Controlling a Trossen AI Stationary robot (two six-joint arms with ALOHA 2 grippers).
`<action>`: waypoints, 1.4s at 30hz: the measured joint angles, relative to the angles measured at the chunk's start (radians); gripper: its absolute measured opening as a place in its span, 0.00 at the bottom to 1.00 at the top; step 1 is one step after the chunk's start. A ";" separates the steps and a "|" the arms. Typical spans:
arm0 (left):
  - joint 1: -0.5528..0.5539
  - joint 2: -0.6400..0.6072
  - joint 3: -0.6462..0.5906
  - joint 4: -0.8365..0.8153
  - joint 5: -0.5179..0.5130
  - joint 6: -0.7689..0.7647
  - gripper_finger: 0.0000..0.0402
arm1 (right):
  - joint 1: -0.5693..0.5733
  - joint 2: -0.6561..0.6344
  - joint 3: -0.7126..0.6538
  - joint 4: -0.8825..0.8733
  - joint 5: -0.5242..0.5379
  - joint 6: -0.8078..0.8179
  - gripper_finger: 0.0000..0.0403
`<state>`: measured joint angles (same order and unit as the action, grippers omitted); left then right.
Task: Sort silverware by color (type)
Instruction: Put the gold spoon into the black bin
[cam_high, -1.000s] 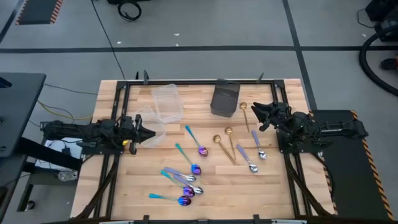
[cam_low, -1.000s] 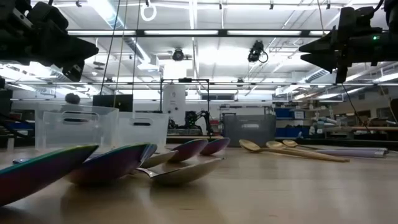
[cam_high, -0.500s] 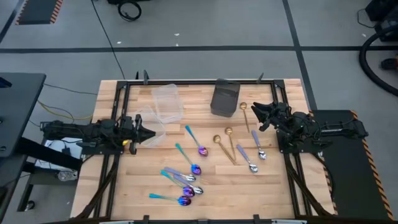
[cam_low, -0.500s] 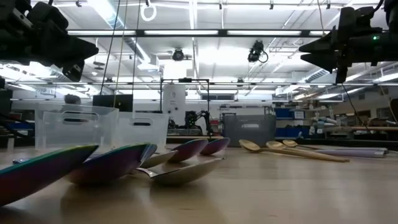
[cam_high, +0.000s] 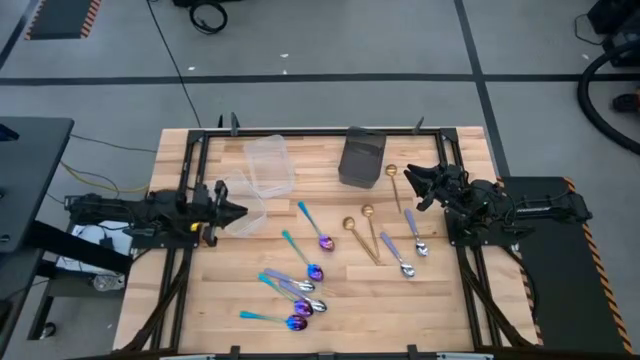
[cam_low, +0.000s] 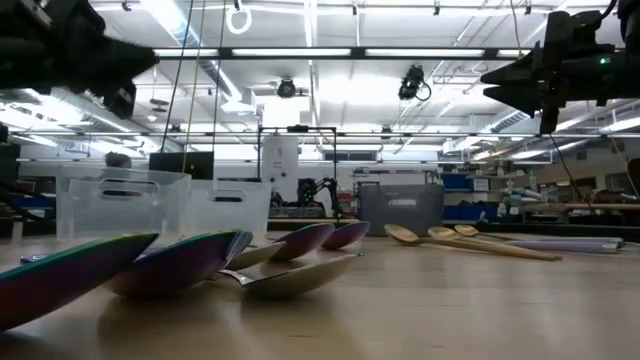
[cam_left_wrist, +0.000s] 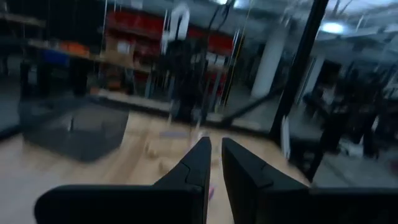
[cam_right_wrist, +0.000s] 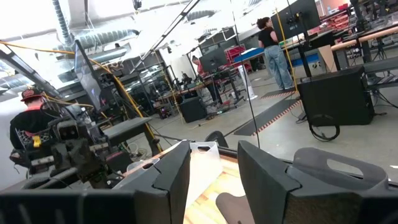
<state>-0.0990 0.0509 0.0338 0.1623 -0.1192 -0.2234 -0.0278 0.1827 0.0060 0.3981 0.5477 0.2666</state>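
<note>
The spoons lie flat on the wooden table in the high view: gold ones (cam_high: 368, 226) right of centre, lilac-handled silver ones (cam_high: 414, 234) beside them, and iridescent ones with teal handles (cam_high: 314, 228) from the middle toward the near edge. The low view shows their bowls (cam_low: 180, 262) close up. My left gripper (cam_high: 243, 210) (cam_left_wrist: 216, 146) hovers shut at the left side, beside a clear tub, touching nothing. My right gripper (cam_high: 412, 188) (cam_right_wrist: 211, 152) hangs open above the table's right side, next to a gold spoon (cam_high: 392, 180), holding nothing.
Two clear plastic tubs (cam_high: 268, 165) (cam_high: 246, 200) stand on the far left part of the table. A dark grey box (cam_high: 362, 157) stands at the far edge near the middle. People show in the room beyond, in the right wrist view. Bare wood lies along the near right.
My left gripper has risen slightly. The spoons and my right arm have kept still.
</note>
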 joint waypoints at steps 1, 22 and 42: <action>0.000 0.000 0.000 0.010 0.000 0.000 0.11 | 0.000 0.000 0.000 0.000 0.000 0.000 0.36; 0.001 0.001 -0.001 0.284 -0.235 0.001 0.11 | -0.007 0.031 0.000 0.127 -0.044 0.073 0.36; 0.009 0.001 -0.002 0.124 -0.259 -0.055 0.11 | -0.031 0.598 0.319 -0.319 -0.078 0.166 0.36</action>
<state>-0.0904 0.0521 0.0319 0.2863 -0.3785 -0.2784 -0.0588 0.7804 0.3255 0.0786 0.4698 0.4324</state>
